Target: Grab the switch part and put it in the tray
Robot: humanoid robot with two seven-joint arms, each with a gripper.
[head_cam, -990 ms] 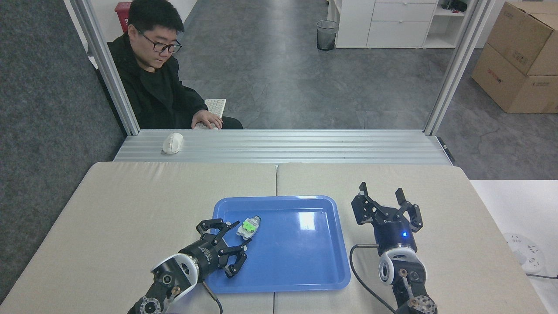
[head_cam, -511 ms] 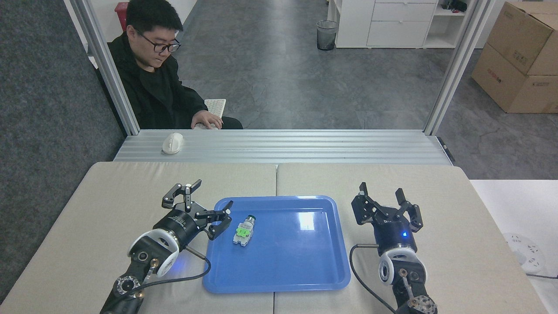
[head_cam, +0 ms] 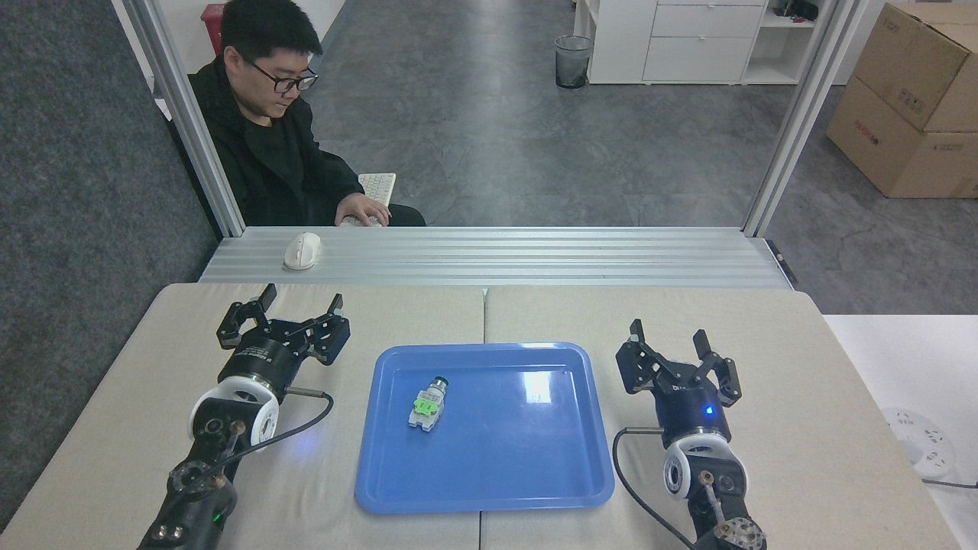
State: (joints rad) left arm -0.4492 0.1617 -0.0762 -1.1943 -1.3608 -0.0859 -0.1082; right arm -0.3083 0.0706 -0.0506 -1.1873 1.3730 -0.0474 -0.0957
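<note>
Switch part [head_cam: 426, 405] lies in tray [head_cam: 535, 489]; I park both left gripper [head_cam: 284, 321] and right gripper [head_cam: 678, 355] spread empty (clear of rim).

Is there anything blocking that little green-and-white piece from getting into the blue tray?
No. The switch part already lies inside the tray, on its left half. Both grippers, left and right, are open and off to the sides.

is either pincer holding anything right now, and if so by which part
Nothing is held. The left pincer and right pincer are both open and empty over the table, and the switch part lies loose in the blue tray.
</note>
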